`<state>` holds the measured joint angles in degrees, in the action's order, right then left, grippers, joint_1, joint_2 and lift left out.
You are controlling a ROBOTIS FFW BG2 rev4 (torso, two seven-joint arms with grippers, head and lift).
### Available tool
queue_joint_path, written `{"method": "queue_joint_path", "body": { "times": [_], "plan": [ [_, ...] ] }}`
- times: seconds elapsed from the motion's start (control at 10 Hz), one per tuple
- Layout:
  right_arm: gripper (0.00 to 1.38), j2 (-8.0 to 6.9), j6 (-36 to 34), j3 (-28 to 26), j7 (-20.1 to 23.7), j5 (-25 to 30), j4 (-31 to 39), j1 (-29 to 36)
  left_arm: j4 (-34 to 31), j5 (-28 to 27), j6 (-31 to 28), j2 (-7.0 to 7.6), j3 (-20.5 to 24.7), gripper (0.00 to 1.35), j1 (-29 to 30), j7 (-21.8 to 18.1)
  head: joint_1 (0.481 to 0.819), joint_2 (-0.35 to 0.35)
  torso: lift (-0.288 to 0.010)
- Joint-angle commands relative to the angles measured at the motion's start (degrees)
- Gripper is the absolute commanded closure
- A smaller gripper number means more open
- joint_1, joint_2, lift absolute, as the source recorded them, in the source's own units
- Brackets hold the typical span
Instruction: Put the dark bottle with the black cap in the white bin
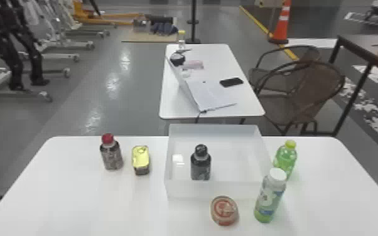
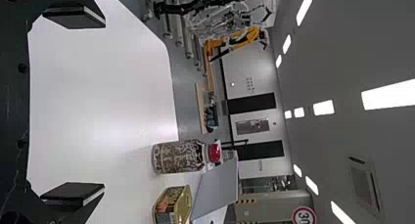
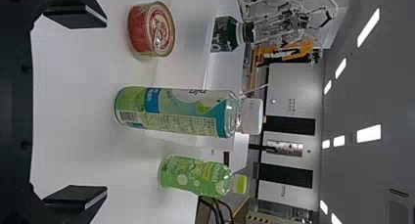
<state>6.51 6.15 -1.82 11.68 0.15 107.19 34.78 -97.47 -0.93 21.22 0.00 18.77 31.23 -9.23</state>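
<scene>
The dark bottle (image 1: 201, 168) stood in the white bin (image 1: 194, 190), placing apparently complete; left gripper (image 2: 99, 106) and right gripper (image 3: 101, 106), fingers apart, needed only to stand clear.

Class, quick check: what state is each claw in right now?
Left claw: open, holding nothing.
Right claw: open, holding nothing.

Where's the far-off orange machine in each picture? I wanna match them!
Head view: the orange machine is near the top, left of the middle.
Left wrist view: far off past the near white table, more to the robot's left than the red-capped bottle.
Right wrist view: far off beyond the dark bottle.
Shared landmark: the near white table.
</scene>
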Motion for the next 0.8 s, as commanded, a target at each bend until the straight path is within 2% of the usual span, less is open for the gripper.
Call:
{"method": "queue_joint_path", "body": {
  "times": [0.0, 0.2, 0.4, 0.7],
  "plan": [
    [0.09, 0.0, 0.0, 0.0, 0.0, 0.2, 0.3, 0.5, 0.3, -0.7, 2.7, -0.15, -0.5, 0.12, 1.7, 1.0, 0.549, 0.0, -0.1],
    [0.09, 0.0, 0.3, -0.1, 0.0, 0.5, 0.5, 0.8, 1.4, 1.6, 2.8, -0.15, -2.5, 0.12, 2.2, 0.6, 0.549, 0.0, -0.1],
    [0.09, 0.26, 1.4, -0.1, 0.0, 0.6, 0.3, 0.9, 1.5, 3.7, 2.4, -0.15, -6.1, 0.13, 2.8, 3.3, 0.549, 0.0, -0.1],
    [0.09, 0.26, 3.7, -0.1, 0.0, 0.5, -0.6, 1.2, 1.7, 4.7, 2.2, -0.15, -7.2, 0.13, 3.0, 3.7, 0.549, 0.0, -0.1]
  ]
}}
